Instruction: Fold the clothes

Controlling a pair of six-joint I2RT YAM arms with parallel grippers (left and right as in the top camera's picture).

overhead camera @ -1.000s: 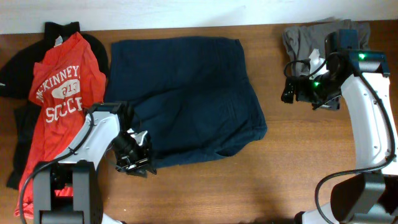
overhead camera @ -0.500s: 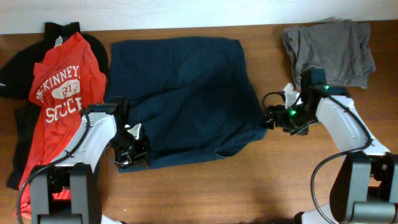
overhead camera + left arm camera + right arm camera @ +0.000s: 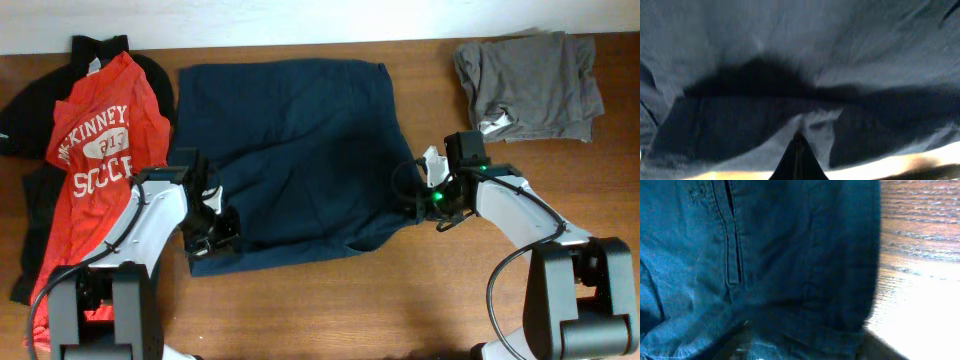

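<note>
Rightward, the right arm (image 3: 520, 205) has left the grey garment at the far corner and swung in to the right-hand edge of the navy-blue shorts (image 3: 300, 150). The left arm (image 3: 150, 215) has edged a little further onto their near left corner.

The wooden counter (image 3: 330, 310) carries everything. The shorts lie spread flat across its middle, waistband toward the far edge. Left of them, and touching them, a red T-shirt (image 3: 100, 130) with white lettering sprawls over black pieces (image 3: 30, 115), which show at its far and left sides. The folded grey garment (image 3: 530, 75) sits well apart at the far right, a small white tag (image 3: 495, 127) at its near edge.

From overhead the left jaws are only a dark lump on the shorts' corner. The left wrist view shows them closed tight to a single point, with blue cloth puckered up toward that point.

From overhead the right jaws show dark at the shorts' right edge. The right wrist view shows the shorts' hem and a stitched pocket slit (image 3: 732, 255) against bare wood. Two blurred fingers stand apart at the bottom of the frame, the hem between them. Whether they press the cloth cannot be told.
</note>
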